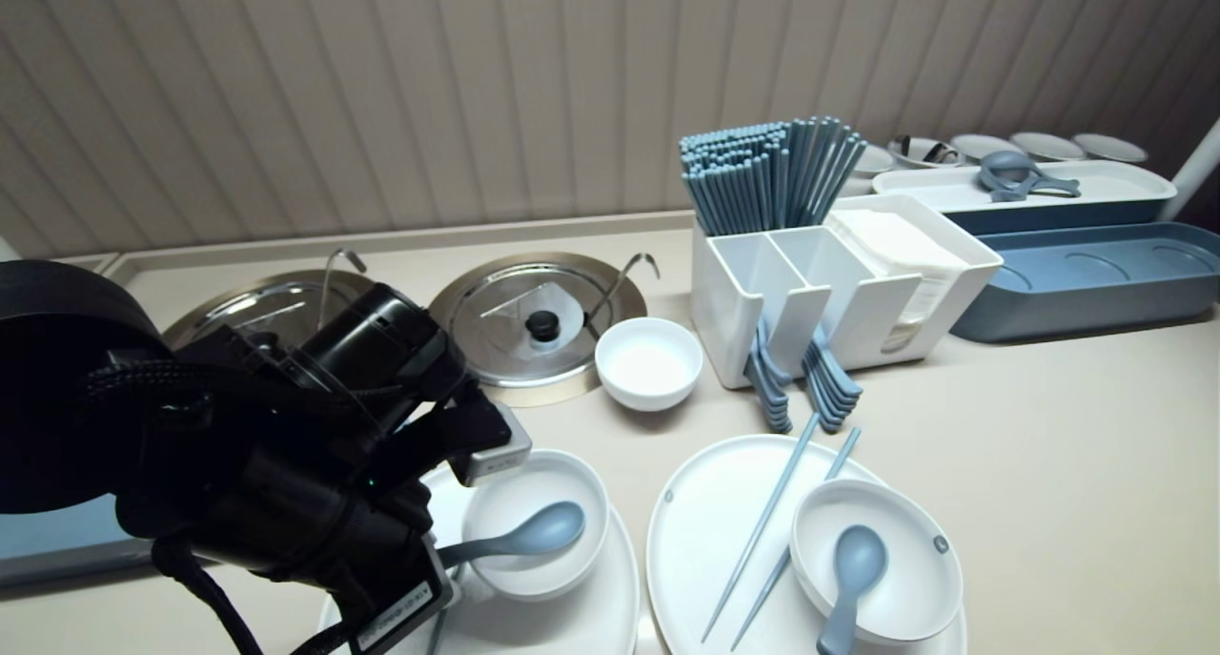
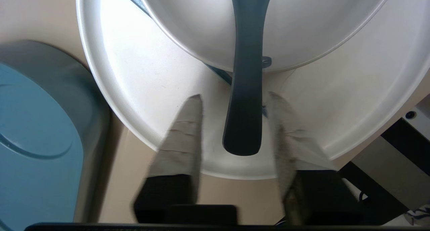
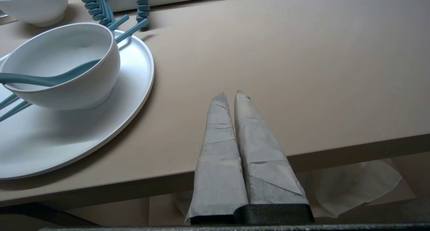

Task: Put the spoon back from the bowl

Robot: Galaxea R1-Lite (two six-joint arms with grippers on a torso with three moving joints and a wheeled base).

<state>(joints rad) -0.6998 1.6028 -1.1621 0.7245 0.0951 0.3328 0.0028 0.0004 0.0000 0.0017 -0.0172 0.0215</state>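
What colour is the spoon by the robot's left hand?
The long-handled spoon is dusty blue, clearest in the head view.

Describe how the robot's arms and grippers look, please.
The left arm is black and bulky, with a braided black cable and a white printed label. The left gripper and right gripper each have two tapered fingers wrapped in grey, creased tape over black bases.
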